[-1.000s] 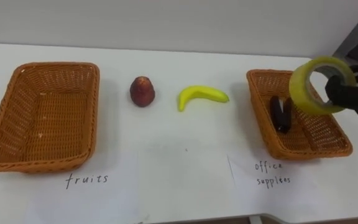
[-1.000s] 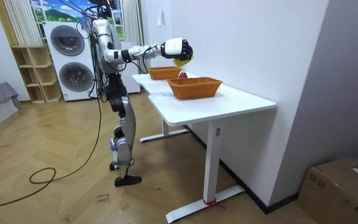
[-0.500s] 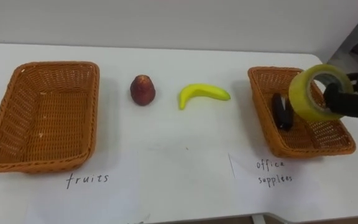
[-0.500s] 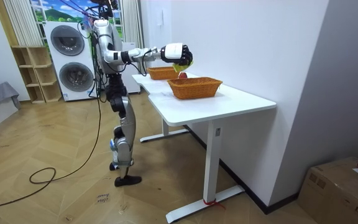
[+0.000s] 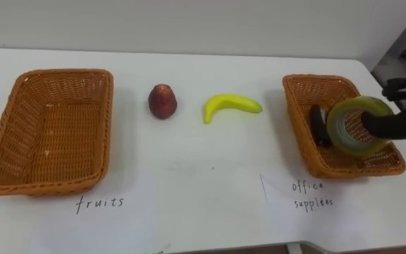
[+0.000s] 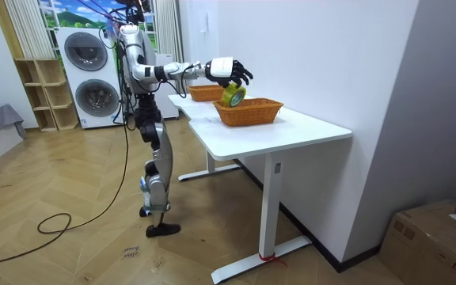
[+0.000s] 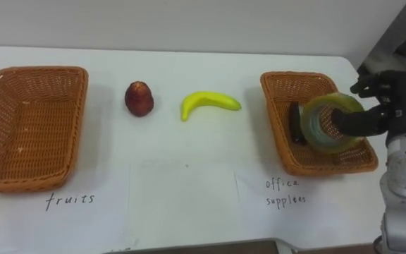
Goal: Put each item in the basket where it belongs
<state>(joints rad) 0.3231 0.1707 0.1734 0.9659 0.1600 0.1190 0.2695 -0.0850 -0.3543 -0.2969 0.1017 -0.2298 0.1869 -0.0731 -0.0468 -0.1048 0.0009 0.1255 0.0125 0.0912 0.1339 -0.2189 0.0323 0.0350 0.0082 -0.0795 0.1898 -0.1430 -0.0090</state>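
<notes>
A yellowish tape roll (image 7: 328,125) hangs at the right wicker basket's rim, mostly above it, still on my right hand (image 7: 393,99). The fingers are beginning to open above the basket's right rim, and the thumb still reaches into the roll's hole. A dark object (image 7: 296,123) lies in that basket beside the roll. On the white table a yellow banana (image 5: 231,107) and a red fruit (image 5: 162,101) lie between the baskets. The left wicker basket (image 5: 20,187) holds nothing. In the room view my right hand (image 6: 226,68) is beginning to open over the tape roll (image 6: 229,95).
Handwritten labels (image 5: 99,203) sit on the table in front of each basket. The table's right edge (image 5: 393,92) runs close past the right basket. I stand at the table's long side, with washing machines (image 6: 89,75) behind me.
My right hand has lowered the tape roll from above the right basket down to its rim, and its fingers have begun to open. The fruit has not moved.
</notes>
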